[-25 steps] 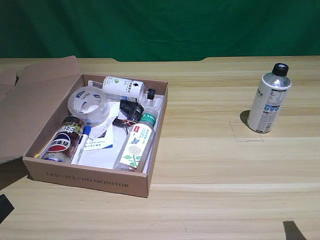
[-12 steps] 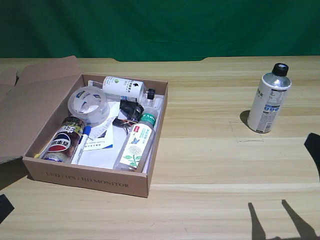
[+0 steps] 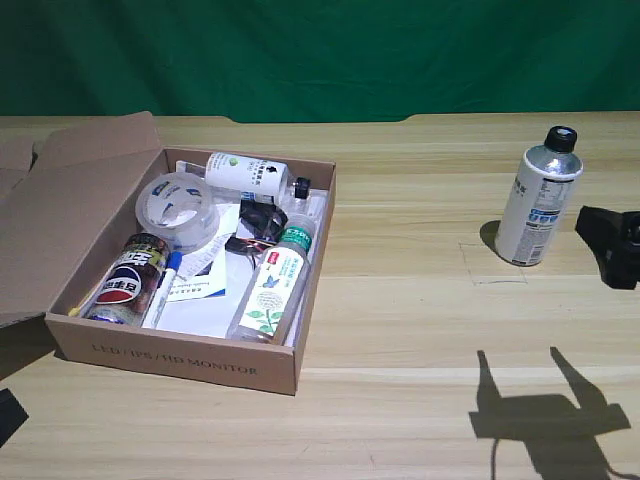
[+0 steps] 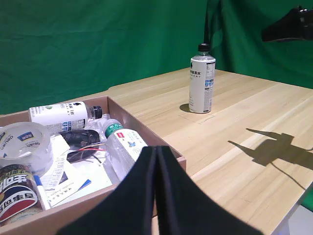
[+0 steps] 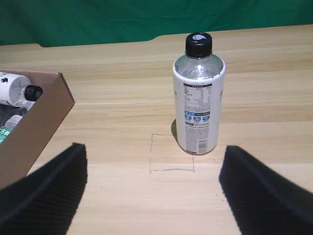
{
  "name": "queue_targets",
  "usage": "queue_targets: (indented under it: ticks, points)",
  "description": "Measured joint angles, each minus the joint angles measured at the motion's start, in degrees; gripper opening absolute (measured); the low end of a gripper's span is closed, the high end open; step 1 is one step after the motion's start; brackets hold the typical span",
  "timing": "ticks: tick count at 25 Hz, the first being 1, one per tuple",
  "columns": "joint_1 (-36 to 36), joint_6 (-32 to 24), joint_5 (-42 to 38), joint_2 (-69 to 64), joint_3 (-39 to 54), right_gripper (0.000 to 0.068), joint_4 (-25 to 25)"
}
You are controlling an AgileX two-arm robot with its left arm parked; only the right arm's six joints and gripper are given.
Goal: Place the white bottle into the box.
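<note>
Upright, white bottle [image 5: 198, 98] just ahead of wide-spread pincer [image 5: 152, 186], untouched.

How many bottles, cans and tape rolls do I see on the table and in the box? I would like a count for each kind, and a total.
Bottles: 3, the white bottle upright on the table, the white bottle with green dot label and the clear bottle with green cap lying in the box.
Cans: 1, the Pepsi can.
Tape rolls: 1, the clear tape roll.
Total: 5.

The white bottle [image 3: 539, 196] stands on the table [image 3: 420, 330], well right of the box [image 3: 190, 355] in the exterior view.
</note>
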Motion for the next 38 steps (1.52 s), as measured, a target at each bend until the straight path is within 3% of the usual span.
queue_targets:
  ticks: [6, 20, 38]
  points:
    - [0.0, -0.7, 5.8, 8.0, -4.1, 0.0649, 0.0]
    - [0.0, -1.0, 6.7, 34.0, -19.2, 0.0632, 0.1]
    - [0.0, -0.2, 10.1, 48.9, -29.2, 0.0629, 0.2]
